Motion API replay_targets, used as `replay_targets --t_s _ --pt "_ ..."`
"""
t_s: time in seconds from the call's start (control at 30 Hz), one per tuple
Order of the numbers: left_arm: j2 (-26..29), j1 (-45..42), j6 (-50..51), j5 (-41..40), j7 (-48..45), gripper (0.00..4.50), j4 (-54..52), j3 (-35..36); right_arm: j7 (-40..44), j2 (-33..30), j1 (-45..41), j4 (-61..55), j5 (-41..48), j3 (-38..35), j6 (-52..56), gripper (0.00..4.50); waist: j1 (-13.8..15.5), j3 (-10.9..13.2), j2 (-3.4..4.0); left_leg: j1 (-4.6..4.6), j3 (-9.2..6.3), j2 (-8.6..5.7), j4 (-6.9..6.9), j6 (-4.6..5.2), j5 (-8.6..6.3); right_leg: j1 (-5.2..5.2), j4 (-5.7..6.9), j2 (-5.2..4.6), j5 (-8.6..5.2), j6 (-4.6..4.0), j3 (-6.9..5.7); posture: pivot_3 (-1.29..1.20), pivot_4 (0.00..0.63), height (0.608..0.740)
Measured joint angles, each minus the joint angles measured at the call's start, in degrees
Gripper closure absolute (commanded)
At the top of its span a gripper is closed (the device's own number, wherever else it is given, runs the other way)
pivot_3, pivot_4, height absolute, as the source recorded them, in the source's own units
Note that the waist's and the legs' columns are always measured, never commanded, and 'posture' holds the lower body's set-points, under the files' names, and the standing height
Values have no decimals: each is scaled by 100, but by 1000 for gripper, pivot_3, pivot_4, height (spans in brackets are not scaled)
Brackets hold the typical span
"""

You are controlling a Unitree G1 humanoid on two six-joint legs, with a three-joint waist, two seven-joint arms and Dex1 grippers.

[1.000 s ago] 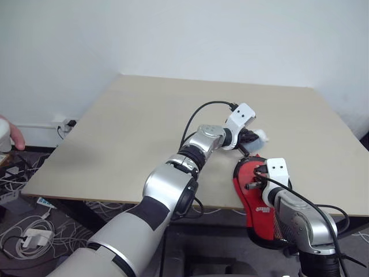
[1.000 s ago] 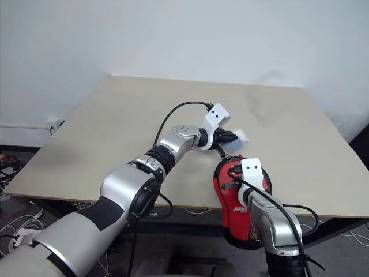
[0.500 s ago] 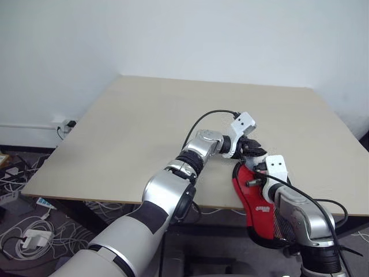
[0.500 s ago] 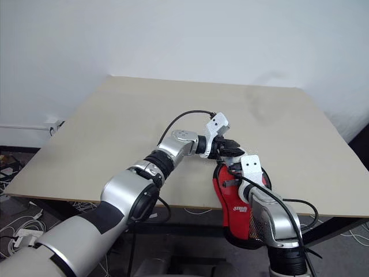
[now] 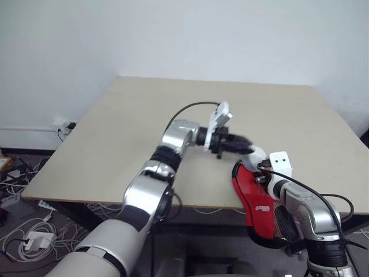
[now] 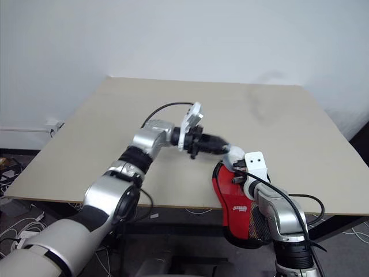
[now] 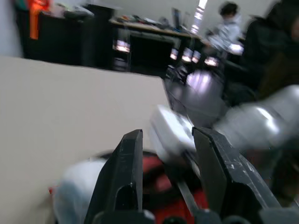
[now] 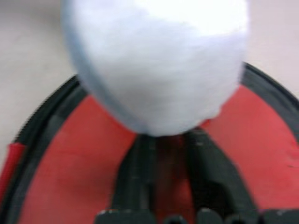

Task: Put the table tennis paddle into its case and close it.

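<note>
The red case lies at the table's near edge, its black-mesh end hanging over the edge. Its red top and black rim show in the right wrist view. My right gripper rests on the case's far end, its fingers slightly apart, open, with red fabric showing between them. A soft white lump sits just past them. My left gripper points toward the right above the table, close to that lump, open with nothing between its fingers. The paddle is hidden.
The beige table stretches far and left of the case. Cables and plugs lie on the floor at the left. In the left wrist view a person stands far off among desks.
My left hand has drawn back to the left off the case's far end, turned to point right, and opened. My right gripper has opened on the case. The white lump now sits by the right gripper.
</note>
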Motion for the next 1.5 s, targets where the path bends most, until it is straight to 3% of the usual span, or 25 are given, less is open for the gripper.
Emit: replay_targets --t_s 0.13,0.3,0.57,0.87,1.1,1.5 --pt "463 1266 738 42 -215 2792 -1553 -643 7 -15 -141 29 65 -284 294 832 11 6 10 -9 0 0 8 2 1 -5 2 -1 0 0 2 0 0 715" --pt "263 1790 1230 -93 332 2792 -2746 -902 187 -280 -372 78 190 -452 751 832 47 17 27 -16 -3 -5 14 8 -1 -7 2 -4 0 0 0 0 0 715" --pt "-245 1789 1246 -204 1360 2792 -2825 -1079 693 -1099 -860 62 534 -965 1173 832 27 42 71 -16 8 -15 8 38 13 -20 7 6 0 1 14 0 0 715" --pt "-431 2005 465 291 2213 2792 -2171 -1691 825 -912 -1569 181 986 -1356 1455 832 50 49 80 -22 9 -11 13 48 14 -21 8 -3 0 1 14 0 0 715" --pt "-877 2010 -364 766 3326 2792 -1396 -1882 869 -621 -1749 502 1228 -1392 1795 832 45 48 82 -25 9 -11 13 48 14 -27 11 -4 1 1 16 0 0 715" --pt "-735 2151 -717 976 3460 2792 -1523 -2065 1001 -223 -1934 1043 1606 -1260 2130 832 38 46 85 -24 8 -10 13 45 13 -26 11 -4 1 0 14 0 0 715"
